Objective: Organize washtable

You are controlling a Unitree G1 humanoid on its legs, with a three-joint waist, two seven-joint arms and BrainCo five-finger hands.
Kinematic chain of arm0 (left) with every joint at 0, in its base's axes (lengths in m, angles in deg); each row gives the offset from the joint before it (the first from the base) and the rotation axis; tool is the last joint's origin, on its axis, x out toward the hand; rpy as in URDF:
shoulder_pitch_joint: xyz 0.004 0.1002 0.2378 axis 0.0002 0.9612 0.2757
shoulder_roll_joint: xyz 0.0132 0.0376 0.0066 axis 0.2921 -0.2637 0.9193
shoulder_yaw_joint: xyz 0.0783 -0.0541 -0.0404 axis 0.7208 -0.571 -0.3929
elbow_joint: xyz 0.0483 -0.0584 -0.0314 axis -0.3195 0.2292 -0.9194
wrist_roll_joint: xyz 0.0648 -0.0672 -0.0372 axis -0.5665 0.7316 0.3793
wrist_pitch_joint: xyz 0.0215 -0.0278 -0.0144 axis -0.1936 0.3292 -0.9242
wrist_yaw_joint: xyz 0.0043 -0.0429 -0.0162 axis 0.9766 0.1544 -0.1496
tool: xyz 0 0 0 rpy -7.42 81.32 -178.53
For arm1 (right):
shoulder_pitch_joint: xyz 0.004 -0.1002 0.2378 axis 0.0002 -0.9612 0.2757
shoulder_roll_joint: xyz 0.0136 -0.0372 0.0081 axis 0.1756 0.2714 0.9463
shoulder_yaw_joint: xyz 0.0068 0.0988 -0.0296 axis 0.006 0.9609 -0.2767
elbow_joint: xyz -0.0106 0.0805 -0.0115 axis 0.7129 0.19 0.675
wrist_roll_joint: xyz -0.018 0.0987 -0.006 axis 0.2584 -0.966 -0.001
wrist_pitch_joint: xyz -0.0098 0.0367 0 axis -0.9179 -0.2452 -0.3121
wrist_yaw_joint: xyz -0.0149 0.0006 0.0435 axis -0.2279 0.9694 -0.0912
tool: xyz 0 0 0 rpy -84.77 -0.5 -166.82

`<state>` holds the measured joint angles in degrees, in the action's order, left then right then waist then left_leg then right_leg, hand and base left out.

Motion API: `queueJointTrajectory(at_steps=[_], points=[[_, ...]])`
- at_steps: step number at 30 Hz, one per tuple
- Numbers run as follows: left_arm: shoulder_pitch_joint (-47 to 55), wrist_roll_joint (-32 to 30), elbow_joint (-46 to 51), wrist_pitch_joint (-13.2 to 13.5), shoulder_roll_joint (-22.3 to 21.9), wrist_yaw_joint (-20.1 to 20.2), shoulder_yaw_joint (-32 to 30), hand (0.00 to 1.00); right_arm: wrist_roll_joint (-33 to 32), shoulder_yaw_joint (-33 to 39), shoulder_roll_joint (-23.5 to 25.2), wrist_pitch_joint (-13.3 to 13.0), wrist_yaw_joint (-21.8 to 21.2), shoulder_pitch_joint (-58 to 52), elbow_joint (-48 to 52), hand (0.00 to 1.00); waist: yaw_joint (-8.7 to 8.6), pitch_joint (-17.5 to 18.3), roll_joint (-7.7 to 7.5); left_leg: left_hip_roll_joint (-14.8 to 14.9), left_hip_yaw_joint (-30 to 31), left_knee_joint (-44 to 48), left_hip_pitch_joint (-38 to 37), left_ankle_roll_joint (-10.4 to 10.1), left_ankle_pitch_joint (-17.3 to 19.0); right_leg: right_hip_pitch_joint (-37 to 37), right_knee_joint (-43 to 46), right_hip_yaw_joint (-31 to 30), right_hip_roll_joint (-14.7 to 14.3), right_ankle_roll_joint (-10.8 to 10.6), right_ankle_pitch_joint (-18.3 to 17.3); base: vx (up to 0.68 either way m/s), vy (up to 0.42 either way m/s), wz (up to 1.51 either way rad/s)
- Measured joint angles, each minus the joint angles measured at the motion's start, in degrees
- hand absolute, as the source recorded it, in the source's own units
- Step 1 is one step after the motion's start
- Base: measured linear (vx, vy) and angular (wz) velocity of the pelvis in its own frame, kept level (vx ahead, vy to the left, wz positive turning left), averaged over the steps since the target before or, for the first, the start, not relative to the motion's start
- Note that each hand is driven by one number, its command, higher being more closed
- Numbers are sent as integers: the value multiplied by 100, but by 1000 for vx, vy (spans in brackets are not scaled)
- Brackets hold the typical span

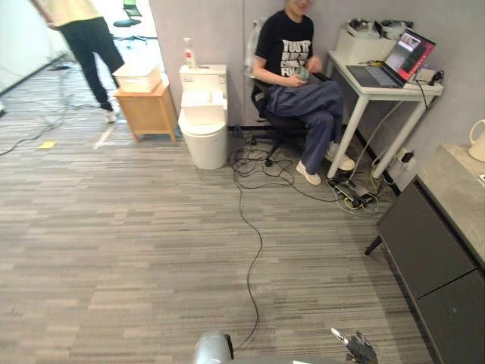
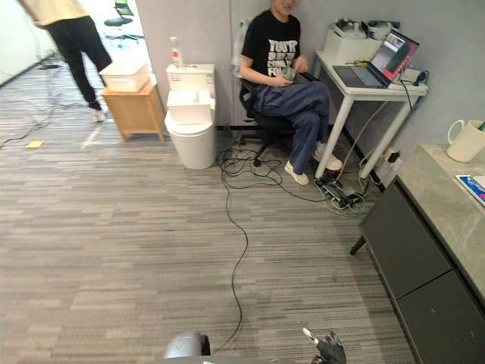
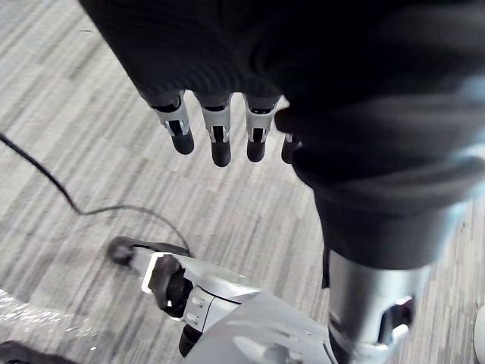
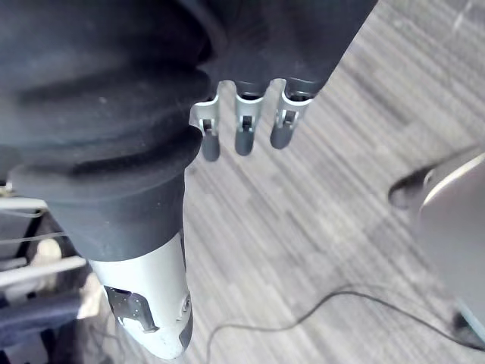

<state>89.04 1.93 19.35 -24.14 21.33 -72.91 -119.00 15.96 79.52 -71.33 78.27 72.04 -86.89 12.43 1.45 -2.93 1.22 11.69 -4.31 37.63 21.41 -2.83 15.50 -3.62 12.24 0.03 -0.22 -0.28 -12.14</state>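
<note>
Two hands are hanging low over the striped floor: the left hand is dangling with straight, relaxed fingers and holding nothing, and the right hand is hanging just as slack and empty. The washtable, a grey stone top over dark cabinet doors, is standing at the robot's right, well apart from both hands. A cream jug and a blue-and-red packet are sitting on it, the packet's print too small to read. A seated person is wearing a black shirt with white lettering. A red-labelled bottle is standing on the toilet.
</note>
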Motion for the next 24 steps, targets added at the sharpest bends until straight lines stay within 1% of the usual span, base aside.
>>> queueJointTrajectory(at_steps=[1,2,3,4,5,6,7,8,9,10,11,12,13,14,15,16,17,18,19,20,21,22,23,24], points=[[13,-8,-6,-1,-9,-2,28,0,34,-1,-18,-1,-12,5,14,0,19,17,46,21,98,-612,-54,-131,-173,-45,0,-96,32,-176,-107,476,484,-106],[12,-5,-35,-1,0,-5,51,0,80,-28,-47,-11,-23,24,6,0,64,24,105,57,84,-685,-68,-179,-695,-110,28,-225,59,-387,-248,281,321,-57],[22,-33,-74,-10,97,-5,66,0,139,-63,18,23,-16,7,-36,0,59,63,45,-61,-113,-509,-134,-84,-378,-133,110,-345,272,-392,-315,397,400,-56],[30,-83,-72,-2,203,-4,66,0,225,-135,109,18,-60,-67,-8,0,63,149,-175,-219,-335,-465,-242,58,-97,-66,403,-356,511,-376,-307,502,460,-60],[3,-130,-82,-12,296,-2,45,0,253,-203,168,11,-102,-89,10,0,92,107,-303,-321,-584,-453,-463,193,31,159,943,-347,715,-375,-297,569,506,-67],[-2,-131,-101,-33,347,-3,13,0,263,-321,177,8,-115,-81,11,0,97,71,-384,-372,-778,-462,-670,314,104,321,1461,-329,835,-415,-279,515,461,-82],[-24,-134,-202,-51,393,-5,-9,0,263,-363,178,-15,-155,-57,20,0,89,47,-424,-394,-1031,-523,-984,407,238,658,2367,-278,928,-453,-273,385,341,-76],[-36,-137,-250,-59,398,-8,-21,0,257,-383,163,-24,-188,-38,20,0,92,40,-418,-404,-1143,-619,-1168,413,300,868,2802,-140,959,-451,-286,347,294,-87],[-50,-144,-285,-93,401,-11,-50,0,244,-414,141,-35,-227,3,26,0,85,27,-399,-419,-1335,-819,-1473,414,347,1167,3335,146,1008,-434,-312,298,241,-94],[-56,-212,-355,-110,405,-9,-67,0,228,-474,124,-61,-232,29,62,0,64,25,-375,-437,-1581,-1152,-1865,410,357,1510,3635,638,1050,-357,-355,324,252,-98],[-59,-246,-357,-127,409,-6,-74,0,213,-524,114,-107,-234,43,76,0,36,13,-354,-454,-1776,-1442,-2114,404,353,1738,3527,1198,1048,-310,-374,225,182,-75],[-51,-247,-357,-126,409,-1,-79,0,208,-521,112,-122,-233,55,77,0,7,12,-352,-467,-1889,-1583,-2256,400,350,1802,3323,1465,1041,-277,-366,220,157,-61],[-40,-249,-360,-130,398,3,-97,0,205,-518,102,-124,-232,63,85,0,-49,7,-334,-506,-2103,-1851,-2551,393,348,1834,2743,2049,1033,-227,-333,229,148,-65],[-40,-275,-353,-133,390,20,-120,0,207,-520,85,-119,-232,59,113,0,-48,11,-328,-561,-2334,-2092,-2788,362,356,1886,2162,2600,1026,-112,-249,258,143,-72],[-40,-337,-348,-132,388,26,-121,0,208,-520,79,-114,-234,60,124,0,-48,10,-322,-589,-2471,-2209,-2887,334,370,1922,1899,2882,1023,-21,-156,276,129,-84],[-36,-420,-339,-138,389,47,-127,0,209,-521,63,-108,-234,66,127,0,-41,16,-302,-649,-2731,-2398,-3052,226,377,1948,1480,3417,986,179,50,230,91,-73],[-7,-451,-332,-143,383,61,-136,0,211,-520,54,-99,-233,67,127,0,-43,21,-291,-668,-2857,-2474,-3139,164,378,1963,1332,3628,911,307,150,317,80,-92],[31,-465,-295,-147,351,111,-215,0,212,-521,57,-85,-228,63,126,0,-49,38,-287,-699,-2988,-2475,-3282,-23,369,1946,1074,3750,716,563,296,475,10,-77],[84,-468,-218,-161,331,131,-326,0,213,-519,78,-79,-230,26,126,0,-70,75,-350,-667,-2926,-2077,-3269,-115,399,1791,772,3711,513,729,333,521,-20,-64],[64,-467,-230,-167,330,130,-346,0,213,-515,59,-78,-231,-7,123,0,-71,72,-332,-566,-2853,-1673,-3206,-184,431,1708,592,3576,387,987,532,602,-41,-56],[-19,-461,-204,-172,183,133,-573,0,213,-514,-61,-65,-229,-126,123,0,-61,70,-120,37,-2453,294,-2617,29,181,1436,376,3317,17,1022,627,425,-27,-50],[-20,-462,-196,-182,125,126,-651,0,214,-527,-89,-60,-224,-131,122,0,-42,58,-43,236,-2210,990,-2343,402,-165,1304,302,3183,-148,1023,627,403,-15,-69],[16,-460,-198,-214,66,116,-694,0,217,-548,-98,-32,-219,-129,123,0,-16,51,27,358,-1964,1588,-2102,752,-657,1168,225,2986,-287,1026,622,260,10,-105],[136,-428,-197,-218,20,103,-745,0,210,-570,-123,1,-206,-144,140,0,67,67,40,466,-1657,2272,-1796,958,-1646,933,109,2591,-475,1019,587,381,96,-179]])
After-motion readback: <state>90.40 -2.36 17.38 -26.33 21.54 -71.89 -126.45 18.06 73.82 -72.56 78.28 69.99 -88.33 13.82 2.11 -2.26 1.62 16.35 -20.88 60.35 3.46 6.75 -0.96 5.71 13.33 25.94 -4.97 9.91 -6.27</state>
